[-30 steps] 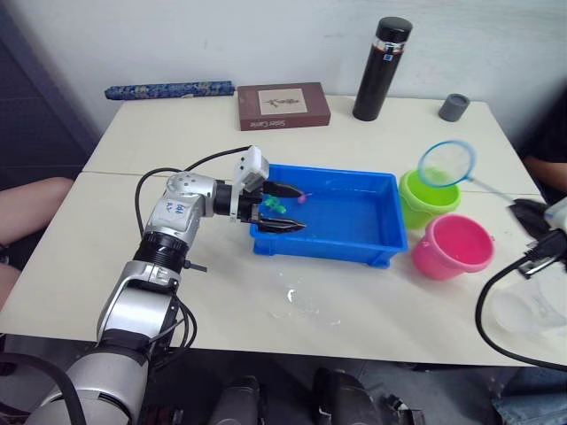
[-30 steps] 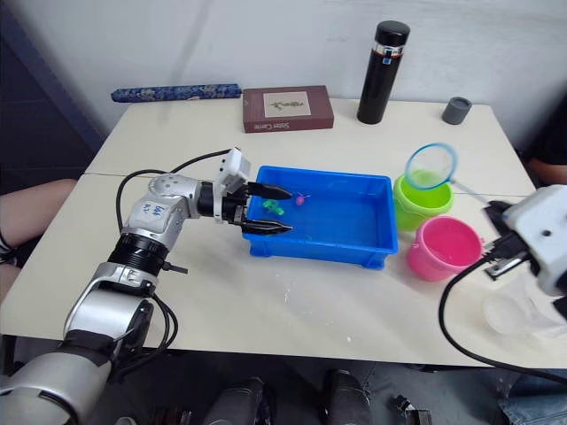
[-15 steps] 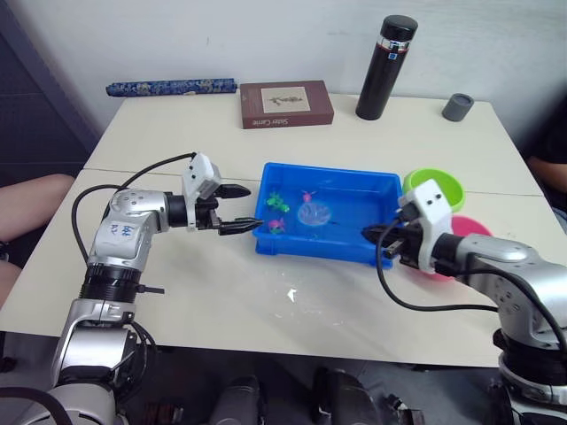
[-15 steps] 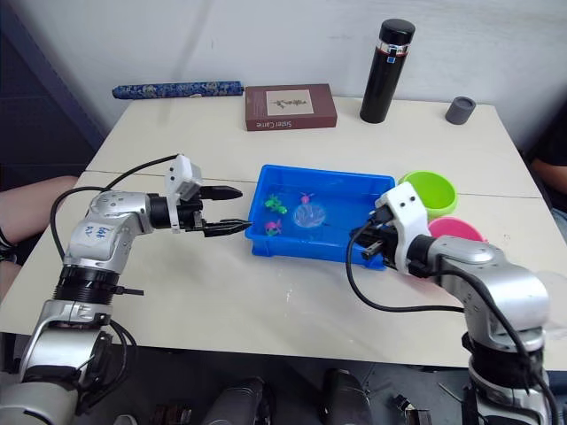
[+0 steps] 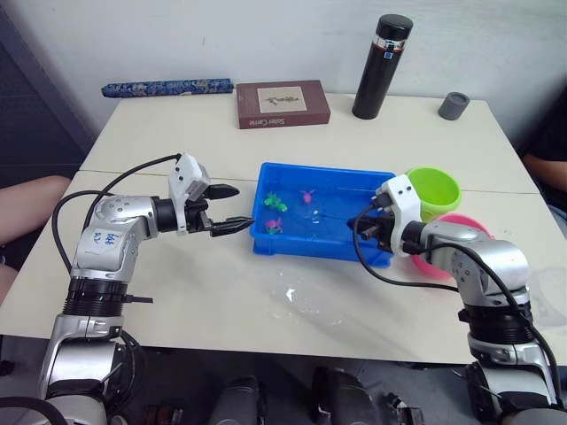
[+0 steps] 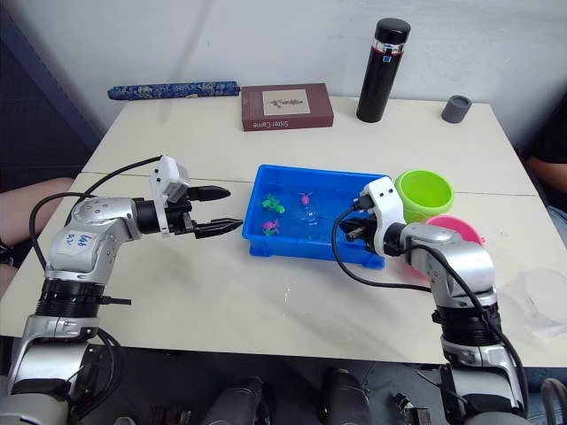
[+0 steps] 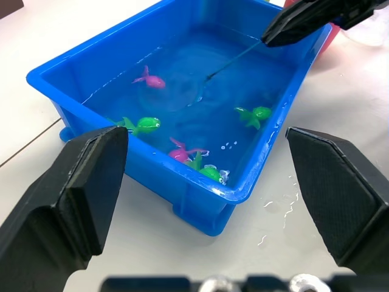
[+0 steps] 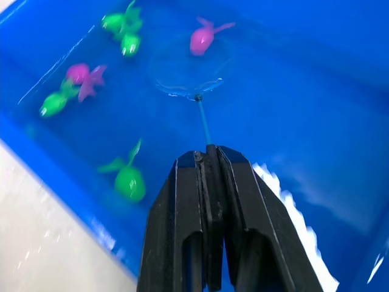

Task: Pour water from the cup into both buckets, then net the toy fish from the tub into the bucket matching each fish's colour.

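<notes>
The blue tub (image 5: 314, 254) holds water and several toy fish, among them a pink one (image 7: 152, 79) and a green one (image 7: 143, 125). My right gripper (image 5: 361, 225) is over the tub's right end, shut on the net's thin handle (image 8: 203, 126). The net's hoop (image 8: 186, 76) lies under the water beside a pink fish (image 8: 203, 38). My left gripper (image 5: 242, 206) is open just outside the tub's left wall, with nothing between its fingers. The green bucket (image 5: 435, 190) and the pink bucket (image 5: 468, 221) stand right of the tub, the pink one partly behind my right arm. The clear cup (image 6: 542, 297) sits at the far right.
At the table's back stand a tall black flask (image 5: 381, 66), a small grey cup (image 5: 454, 105), a brown box (image 5: 283, 104) and a blue patterned roll (image 5: 168, 88). Spilled water (image 5: 292, 299) glistens in front of the tub. A person's knee (image 5: 27, 199) shows at the left.
The net came down from above the green bucket into the tub's water. My left gripper drew back out of the tub to its left side, still open.
</notes>
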